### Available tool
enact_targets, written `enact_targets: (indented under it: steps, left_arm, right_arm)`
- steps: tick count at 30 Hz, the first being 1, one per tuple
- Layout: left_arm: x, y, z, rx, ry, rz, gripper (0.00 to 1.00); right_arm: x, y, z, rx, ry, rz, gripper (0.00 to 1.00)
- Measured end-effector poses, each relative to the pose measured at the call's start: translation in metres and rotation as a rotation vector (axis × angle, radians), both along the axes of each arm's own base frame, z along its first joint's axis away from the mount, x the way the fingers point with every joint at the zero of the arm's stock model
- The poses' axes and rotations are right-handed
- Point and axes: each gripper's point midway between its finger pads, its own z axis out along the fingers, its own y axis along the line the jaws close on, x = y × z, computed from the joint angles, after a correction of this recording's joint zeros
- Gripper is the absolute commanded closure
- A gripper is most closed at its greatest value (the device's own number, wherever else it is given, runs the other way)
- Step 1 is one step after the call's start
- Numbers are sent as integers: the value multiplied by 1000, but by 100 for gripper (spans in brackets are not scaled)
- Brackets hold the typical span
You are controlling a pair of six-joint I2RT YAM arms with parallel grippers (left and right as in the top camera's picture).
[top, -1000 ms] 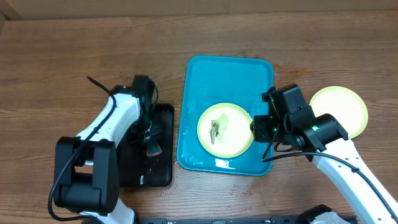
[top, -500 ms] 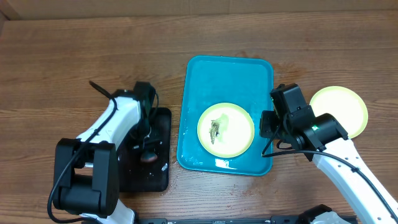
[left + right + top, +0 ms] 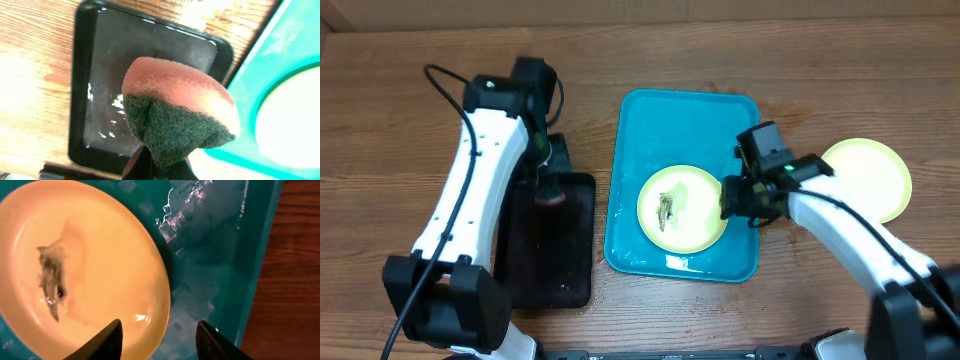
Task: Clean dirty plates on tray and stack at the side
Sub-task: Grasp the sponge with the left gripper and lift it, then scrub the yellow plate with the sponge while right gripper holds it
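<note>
A pale yellow-green plate [image 3: 695, 215] with a dark food smear [image 3: 666, 210] lies on the blue tray [image 3: 685, 125]. My right gripper [image 3: 732, 200] is open and straddles this plate's right rim. In the right wrist view the plate [image 3: 95, 255] fills the left, and one finger is over the plate and the other over the tray [image 3: 215, 265], with the rim between them [image 3: 162, 340]. My left gripper [image 3: 550, 185] is shut on a pink and green sponge [image 3: 175, 110], held above the black tray. Another pale plate [image 3: 868, 175] lies on the table right of the tray.
A smaller black tray [image 3: 555, 250], wet inside, lies left of the blue tray and shows in the left wrist view [image 3: 100, 90]. A black cable [image 3: 440, 80] loops off the left arm. The wooden table [image 3: 400, 120] lies around both trays.
My left arm has lifted the sponge out of the black tray and swung toward the back. My right gripper has come down at the smeared plate's right rim.
</note>
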Motion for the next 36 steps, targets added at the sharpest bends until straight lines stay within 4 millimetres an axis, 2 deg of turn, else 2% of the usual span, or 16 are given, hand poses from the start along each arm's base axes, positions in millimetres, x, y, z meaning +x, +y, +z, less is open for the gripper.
enact_targets:
  steps: [3,4,6,9,10,13,16,19,28,30,32,36]
  left_arm:
    - [4,-1,25,-6,-39,0,96]
    - [6,-2,33,-12,-56,0,96]
    - [9,-3,44,-25,-87,0,96]
    - [14,-11,51,-48,-125,-14,96]
    - [15,-15,52,-56,-131,-22,96]
    - [25,-35,53,-87,-183,-68,96]
    - [36,-64,47,-116,-238,-133,96]
    - [39,-96,25,-142,-254,-184,96]
    - [17,-195,-89,-272,-152,-266,96]
    - [12,-207,-109,-280,-106,-275,96]
    - [5,-211,-129,-273,-47,-267,96]
    - [3,-219,-154,-288,25,-255,96]
  right_arm:
    - [2,3,-17,1,35,14,51]
    - [2,4,-22,-2,43,17,54]
    - [5,5,-31,-6,52,26,66]
    - [3,4,-44,-17,81,37,91]
    - [2,4,-48,-22,93,36,94]
    - [1,6,-49,-7,103,31,96]
    - [2,6,-48,-1,101,25,96]
    - [2,7,-48,2,103,18,96]
    - [2,7,-48,3,103,15,96]
    - [2,7,-48,3,104,14,96]
    - [2,7,-48,3,104,14,96]
    - [2,7,-48,3,104,14,96]
